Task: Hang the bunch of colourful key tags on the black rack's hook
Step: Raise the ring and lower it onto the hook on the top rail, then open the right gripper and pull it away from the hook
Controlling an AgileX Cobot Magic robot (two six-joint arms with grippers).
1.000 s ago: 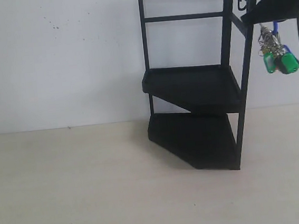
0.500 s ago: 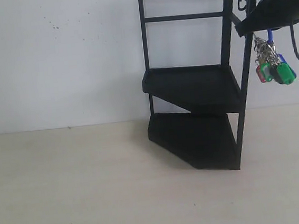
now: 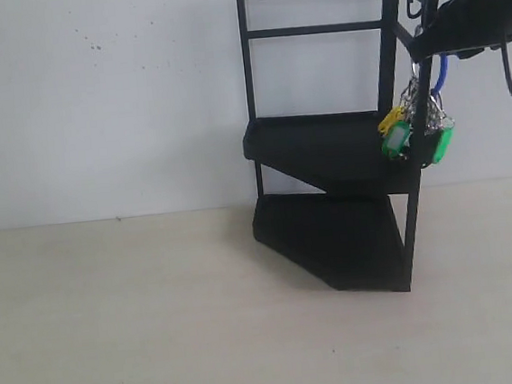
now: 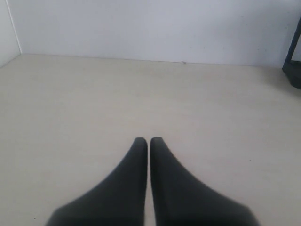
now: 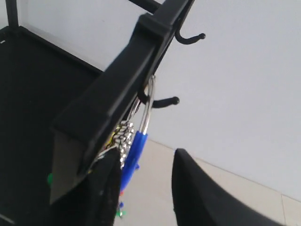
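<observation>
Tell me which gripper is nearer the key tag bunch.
Right. The right gripper sits just above the key tag bunch at the black rack's top corner; the left gripper is off over the table, the bunch not in its view.

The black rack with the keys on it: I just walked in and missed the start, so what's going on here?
The right gripper is at the top front corner of the black rack. Its fingers stand apart, and the loop of the colourful key tag bunch appears to sit over the hook, tags dangling beside the post. The left gripper is shut, over the table.
</observation>
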